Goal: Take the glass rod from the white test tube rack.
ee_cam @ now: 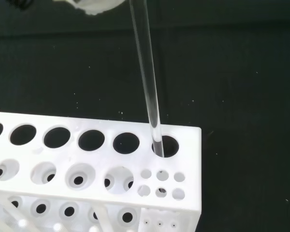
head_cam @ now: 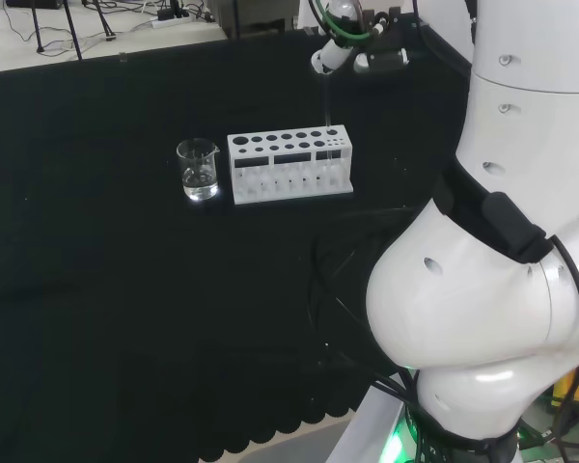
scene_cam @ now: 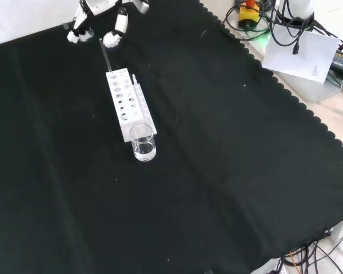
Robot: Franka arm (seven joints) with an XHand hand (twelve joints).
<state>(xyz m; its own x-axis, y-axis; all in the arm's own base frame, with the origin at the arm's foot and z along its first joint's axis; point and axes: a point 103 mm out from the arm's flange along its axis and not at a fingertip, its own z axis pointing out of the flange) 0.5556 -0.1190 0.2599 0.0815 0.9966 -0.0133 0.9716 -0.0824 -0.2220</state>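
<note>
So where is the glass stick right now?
The glass rod stands in the end hole of the white rack, at the end away from the beaker in the front view, its top among the hand's fingers.

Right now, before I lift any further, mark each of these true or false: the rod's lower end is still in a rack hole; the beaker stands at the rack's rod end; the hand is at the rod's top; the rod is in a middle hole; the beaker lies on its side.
1. The glass rod has its lower end in a hole of the white test tube rack. True.
2. The beaker stands at the rod's end of the rack. False: it is at the opposite end.
3. The hand is at the rod's top. True.
4. The rod is in a middle hole. False: an end hole.
5. The beaker lies on its side. False: upright.
</note>
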